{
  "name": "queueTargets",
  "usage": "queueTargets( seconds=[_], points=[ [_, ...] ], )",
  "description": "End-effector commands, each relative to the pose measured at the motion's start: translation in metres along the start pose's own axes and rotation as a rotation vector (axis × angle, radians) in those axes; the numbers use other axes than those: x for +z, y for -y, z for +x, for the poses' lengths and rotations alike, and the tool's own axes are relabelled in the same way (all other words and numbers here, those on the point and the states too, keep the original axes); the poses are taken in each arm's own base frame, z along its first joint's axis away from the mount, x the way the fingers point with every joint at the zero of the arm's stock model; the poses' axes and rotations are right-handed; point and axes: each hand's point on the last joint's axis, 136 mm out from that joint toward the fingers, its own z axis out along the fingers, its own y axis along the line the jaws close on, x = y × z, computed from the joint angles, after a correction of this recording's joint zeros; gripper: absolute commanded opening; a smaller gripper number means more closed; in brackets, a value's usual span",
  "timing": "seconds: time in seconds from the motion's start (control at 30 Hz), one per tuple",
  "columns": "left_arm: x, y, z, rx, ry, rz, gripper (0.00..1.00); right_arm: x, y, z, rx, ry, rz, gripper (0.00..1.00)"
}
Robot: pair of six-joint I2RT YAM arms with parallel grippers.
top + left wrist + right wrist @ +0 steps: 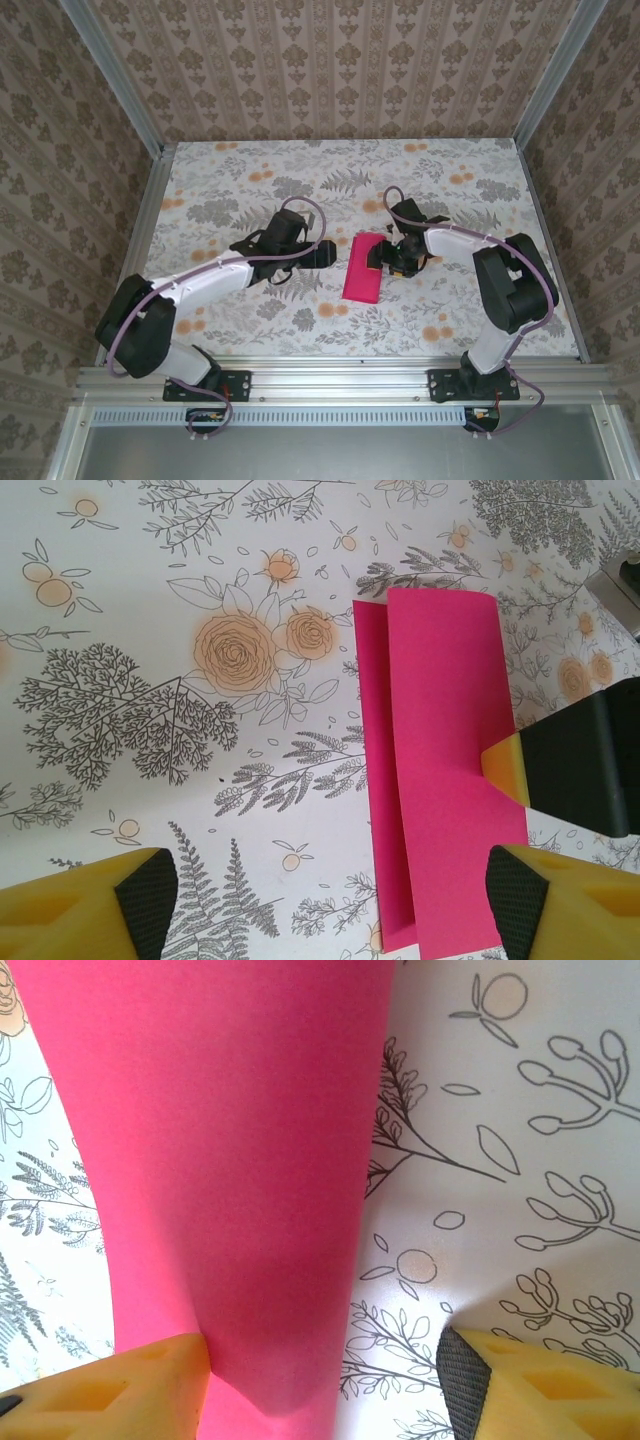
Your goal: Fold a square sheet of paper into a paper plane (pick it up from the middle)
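The square sheet of paper (361, 267) lies on the table, magenta-pink and folded lengthwise into a narrow strip. In the left wrist view its upper flap (440, 770) sits offset to the right of the lower layer. My left gripper (327, 254) is at the strip's left side, open, its pads (145, 905) wide apart with the strip on the table beyond them. My right gripper (384, 259) is at the strip's right edge, open. In the right wrist view the paper (220, 1160) curves up against the left finger (120, 1390). The right finger's pad (470, 1380) stands apart over bare table.
The table (250, 180) wears a floral cloth with grey ferns and small orange flowers. Patterned walls and aluminium posts (150, 190) enclose it on three sides. A metal rail (340, 375) runs along the near edge by the arm bases.
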Motion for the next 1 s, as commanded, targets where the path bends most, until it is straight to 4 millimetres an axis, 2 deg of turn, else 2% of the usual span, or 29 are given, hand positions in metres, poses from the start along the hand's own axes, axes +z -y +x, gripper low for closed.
queueTargets(
  seconds=[0.0, 0.47, 0.97],
  points=[
    [0.002, 0.012, -0.006, -0.007, 0.001, 0.033, 0.82, 0.000, 0.011, 0.003, -0.023, -0.013, 0.094, 0.65],
    [0.005, 0.009, -0.003, -0.002, -0.014, 0.024, 0.80, 0.007, -0.013, 0.001, 0.031, -0.011, 0.000, 0.67],
    [0.007, 0.010, -0.001, 0.007, -0.026, 0.025, 0.73, 0.003, -0.010, -0.004, 0.014, 0.016, 0.109, 0.67]
  ],
)
